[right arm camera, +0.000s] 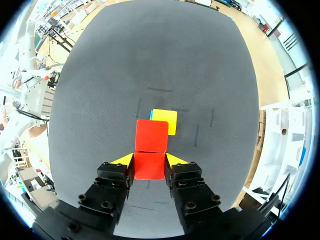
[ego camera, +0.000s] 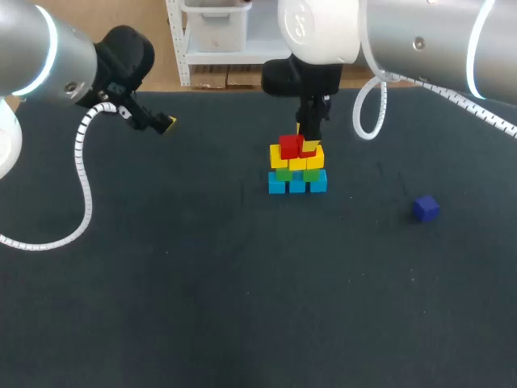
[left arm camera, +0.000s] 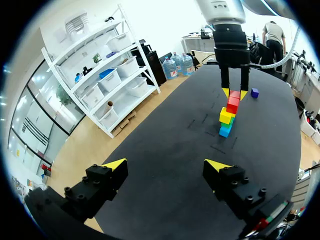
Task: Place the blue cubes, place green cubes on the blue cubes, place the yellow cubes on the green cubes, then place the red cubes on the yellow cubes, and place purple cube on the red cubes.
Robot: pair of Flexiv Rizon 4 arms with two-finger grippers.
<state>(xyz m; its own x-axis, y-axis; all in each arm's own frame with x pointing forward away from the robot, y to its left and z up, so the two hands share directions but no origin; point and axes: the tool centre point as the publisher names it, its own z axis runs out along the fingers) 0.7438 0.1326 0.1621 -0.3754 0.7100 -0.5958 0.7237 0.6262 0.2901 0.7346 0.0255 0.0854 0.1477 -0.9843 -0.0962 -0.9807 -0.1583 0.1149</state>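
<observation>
The dark grey matte counter (ego camera: 161,307) is carrying one stack of small coloured cubes (ego camera: 297,166) near its middle, and one loose cube. Two silver arms are hanging over it, the left arm (ego camera: 48,56) and the right arm (ego camera: 420,36).

In the head view the stack is showing three plain blue cubes (ego camera: 278,187) in its bottom row, two green cubes (ego camera: 283,173) facing the camera above them, then bright yellow cubes (ego camera: 279,158) whose number I cannot tell, and two red ones on top. The right gripper (right arm camera: 149,159) is clamping the held red cube (right arm camera: 149,170) from both sides, touching the second red cube (right arm camera: 151,135) just ahead of it.

Only the right wrist view is looking straight down, showing one yellow top beyond the reds. Only the head and left wrist views are taking in the single dark purple cube (ego camera: 426,208), which is lying on the counter well apart from the stack, on the right arm's side.

The left gripper (left arm camera: 166,163) is hanging wide and empty, well apart from the stack.
</observation>
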